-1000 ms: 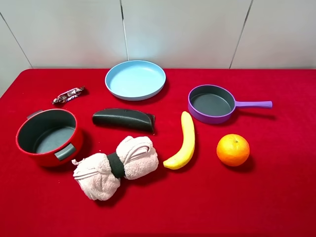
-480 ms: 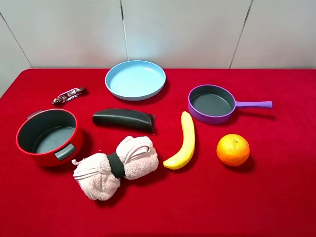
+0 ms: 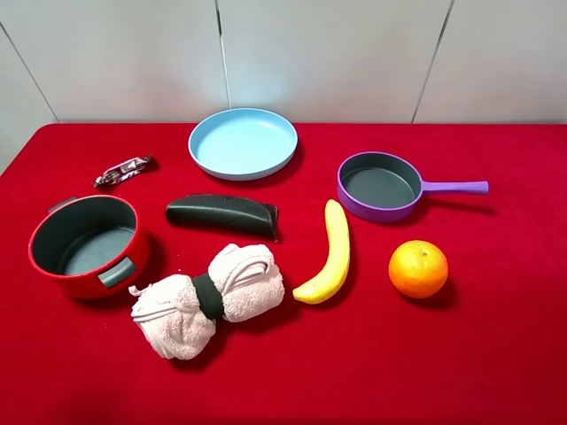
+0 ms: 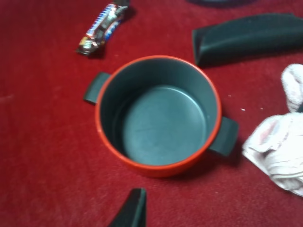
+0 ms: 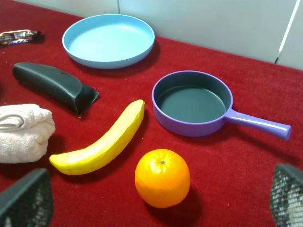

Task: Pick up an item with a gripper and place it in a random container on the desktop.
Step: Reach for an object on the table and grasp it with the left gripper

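Where the left wrist view ends, the towel (image 4: 279, 146) is cropped.

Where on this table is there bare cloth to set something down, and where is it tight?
Widest free patch: the near strip of red cloth in front of the towel, banana and orange. Also free: right of the orange, in front of the pan handle. Crowded: pot, towel and black oblong object sit close together.
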Tool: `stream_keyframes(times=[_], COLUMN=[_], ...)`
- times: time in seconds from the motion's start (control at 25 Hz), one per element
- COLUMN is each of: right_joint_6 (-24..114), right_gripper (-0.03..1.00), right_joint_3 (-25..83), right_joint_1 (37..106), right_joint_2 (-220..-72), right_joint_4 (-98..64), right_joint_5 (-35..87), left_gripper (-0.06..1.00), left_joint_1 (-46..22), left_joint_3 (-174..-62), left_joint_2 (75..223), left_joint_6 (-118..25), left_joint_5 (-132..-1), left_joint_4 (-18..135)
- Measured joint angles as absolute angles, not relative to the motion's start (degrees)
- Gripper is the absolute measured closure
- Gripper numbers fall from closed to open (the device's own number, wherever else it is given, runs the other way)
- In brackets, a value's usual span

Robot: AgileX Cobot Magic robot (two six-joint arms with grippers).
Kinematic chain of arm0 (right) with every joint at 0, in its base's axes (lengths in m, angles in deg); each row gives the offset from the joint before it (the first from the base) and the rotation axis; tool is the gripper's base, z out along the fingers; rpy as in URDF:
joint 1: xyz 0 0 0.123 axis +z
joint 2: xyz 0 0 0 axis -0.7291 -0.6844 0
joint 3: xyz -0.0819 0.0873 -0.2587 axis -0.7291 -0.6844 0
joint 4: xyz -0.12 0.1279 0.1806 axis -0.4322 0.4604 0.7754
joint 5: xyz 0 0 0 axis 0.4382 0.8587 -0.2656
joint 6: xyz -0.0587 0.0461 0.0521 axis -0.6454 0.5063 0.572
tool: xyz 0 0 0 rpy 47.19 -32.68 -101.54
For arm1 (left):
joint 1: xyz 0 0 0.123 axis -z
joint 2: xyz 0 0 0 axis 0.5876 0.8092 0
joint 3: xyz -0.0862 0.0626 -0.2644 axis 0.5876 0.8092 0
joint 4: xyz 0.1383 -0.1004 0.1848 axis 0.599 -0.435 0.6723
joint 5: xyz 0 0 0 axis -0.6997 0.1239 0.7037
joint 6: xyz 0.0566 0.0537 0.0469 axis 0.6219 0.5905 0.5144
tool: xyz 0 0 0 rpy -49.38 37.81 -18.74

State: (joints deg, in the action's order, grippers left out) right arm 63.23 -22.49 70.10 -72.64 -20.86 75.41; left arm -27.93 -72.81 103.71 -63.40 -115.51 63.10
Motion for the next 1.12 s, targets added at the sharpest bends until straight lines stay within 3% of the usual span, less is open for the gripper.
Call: stream_keyframes(times=[0.48, 1.12], right_joint_6=[63.2, 63.2], right_gripper=[0.27, 0.27], right_joint_3=[-22.5, -22.5], right_joint_1=[70.1, 70.1], right_joint_2=[-72.6, -72.6], right_joint_4=[-20.9, -20.9], right_joint_5=[75.4, 75.4], left_gripper=[0.0, 0.0], left_joint_1=[-12.0, 2.6], left_joint_3=[-72.9, -72.9], left_joint_2=[119.1, 138.2], left_joint_6=[-60.5, -59.9], left_joint_5=[-105.1, -90.5], left_joint_4=[63.0, 62.9])
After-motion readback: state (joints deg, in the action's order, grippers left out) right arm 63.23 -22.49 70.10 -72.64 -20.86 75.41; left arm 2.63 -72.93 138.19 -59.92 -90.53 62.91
